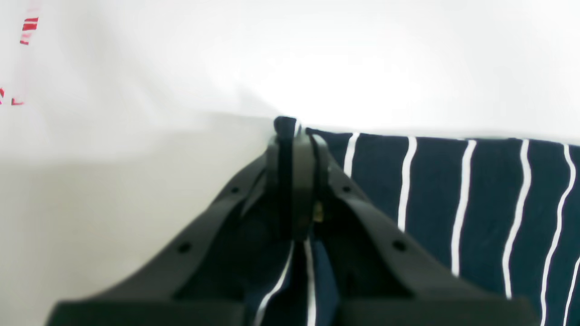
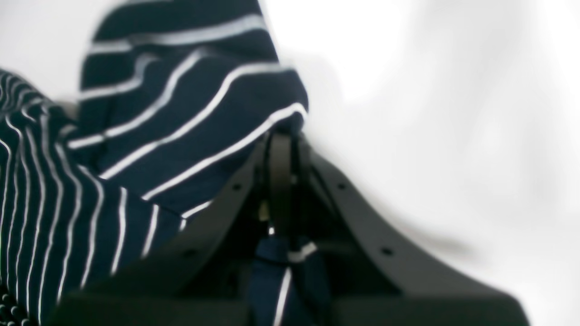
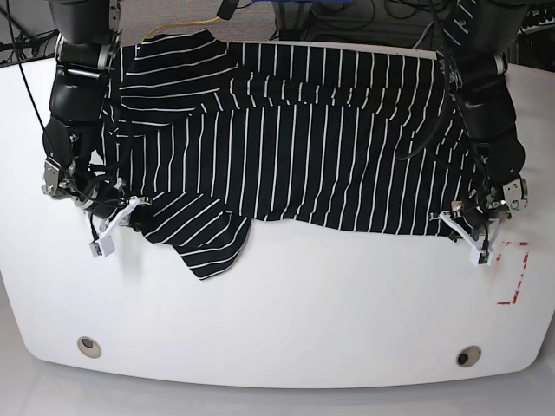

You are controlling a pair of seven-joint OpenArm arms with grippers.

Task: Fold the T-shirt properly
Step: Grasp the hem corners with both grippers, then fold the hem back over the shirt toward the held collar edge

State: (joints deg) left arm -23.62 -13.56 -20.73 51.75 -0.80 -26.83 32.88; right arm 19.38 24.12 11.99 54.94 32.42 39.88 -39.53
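Two closed jaws fill the left wrist view: the left gripper (image 1: 290,129) pinches the corner of the shirt (image 1: 476,190), with a strip of striped cloth trapped between its fingers. The shirt's straight edge runs rightward from the fingertips. To the left and beyond lies bare white table (image 1: 113,190), with red marks (image 1: 28,31) at the far left edge.

In the right wrist view, the right gripper (image 2: 283,136) is pressed together on a fold of the shirt (image 2: 181,127), and a tuck of cloth shows between the fingers. The fabric bunches and rises to the left; open white table (image 2: 430,136) lies to the right. This view is blurred.

From the base view, the shirt (image 3: 295,139) lies spread wide across the far half of the table (image 3: 286,312), dark with thin white stripes. Its near edge runs unevenly between the two grippers. A sleeve flap (image 3: 204,238) hangs down toward the near side, just beside the right gripper (image 3: 130,217) on the view's left. The left gripper (image 3: 464,221) holds the shirt's corner on the view's right, near a red outline (image 3: 513,276). The near half of the table is open, with two round holes (image 3: 88,346) by its front rim.
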